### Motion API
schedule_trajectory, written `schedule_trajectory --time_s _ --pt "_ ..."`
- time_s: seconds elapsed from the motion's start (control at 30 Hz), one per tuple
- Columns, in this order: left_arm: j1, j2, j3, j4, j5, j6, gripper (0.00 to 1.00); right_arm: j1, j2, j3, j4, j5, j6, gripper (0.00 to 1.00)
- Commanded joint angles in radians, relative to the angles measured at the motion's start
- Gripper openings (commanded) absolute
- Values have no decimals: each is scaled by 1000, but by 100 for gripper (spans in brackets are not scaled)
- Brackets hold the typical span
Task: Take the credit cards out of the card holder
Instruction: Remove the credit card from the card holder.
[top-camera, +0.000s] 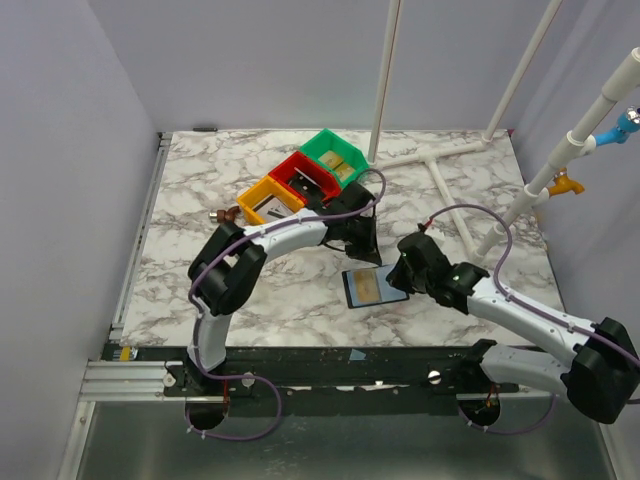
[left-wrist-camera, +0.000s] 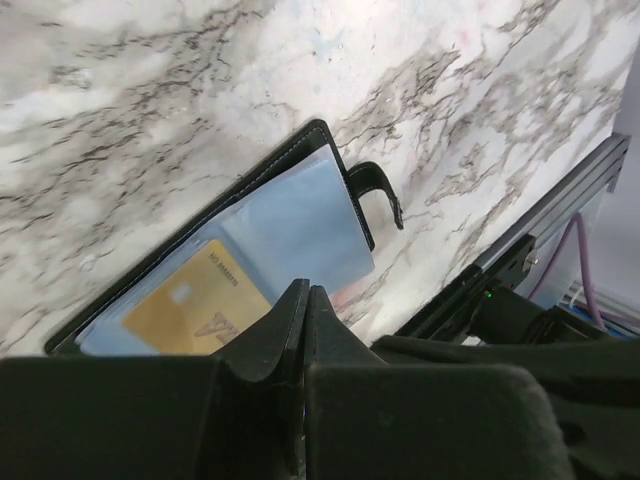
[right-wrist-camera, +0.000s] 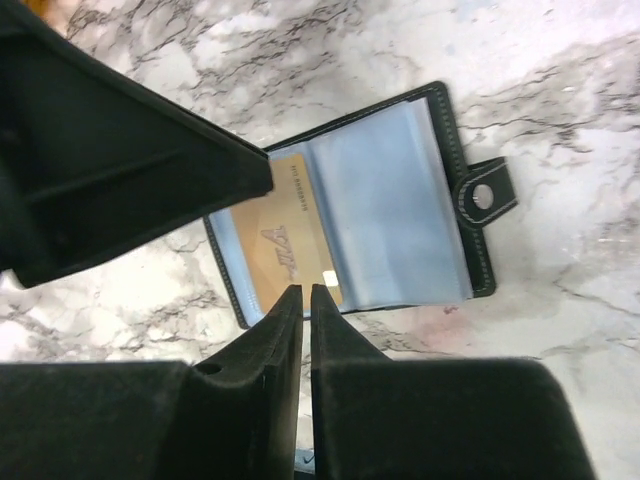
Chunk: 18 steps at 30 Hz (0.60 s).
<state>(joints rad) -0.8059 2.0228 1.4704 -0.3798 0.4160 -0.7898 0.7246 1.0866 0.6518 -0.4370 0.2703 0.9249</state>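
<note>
- The card holder (right-wrist-camera: 400, 200) lies open and flat on the marble table (top-camera: 200, 290), its bluish clear sleeves facing up. Its snap tab (right-wrist-camera: 485, 197) sticks out from one side.
- A tan-gold credit card (right-wrist-camera: 288, 240) sits in the sleeve of the half away from the snap tab (its face shows through the plastic).
- The left gripper (left-wrist-camera: 305, 298) has its fingers pressed together. The tips hang by the edge of the snap-tab half of the card holder, and I cannot tell whether they touch it.
- The right gripper (right-wrist-camera: 306, 292) shows only a thin slit between its fingers. Its tips are at the card holder's edge, just beside the credit card's short end, and I cannot tell whether it is pinching anything.
- A yellow bin (top-camera: 268, 200), a red bin (top-camera: 305, 178) and a green bin (top-camera: 338, 155) stand in a row well beyond the card holder.
</note>
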Motion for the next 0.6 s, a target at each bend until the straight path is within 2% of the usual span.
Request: schedule_trajectory --time_s 0.0,0.17,0.3,0.57 --pt "19 -118 -91 6 -60 24 0 -16 40 -13 121 -98 -21 12" --pt "37 -189 -235 59 -69 26 0 -58 112 -32 206 -183 -39 19" --pt "40 -213 -309 87 -62 35 0 -110 151 -59 274 -261 -57 20" --pt "40 -205 -348 117 -40 35 0 -132 209 -75 326 -322 -79 27"
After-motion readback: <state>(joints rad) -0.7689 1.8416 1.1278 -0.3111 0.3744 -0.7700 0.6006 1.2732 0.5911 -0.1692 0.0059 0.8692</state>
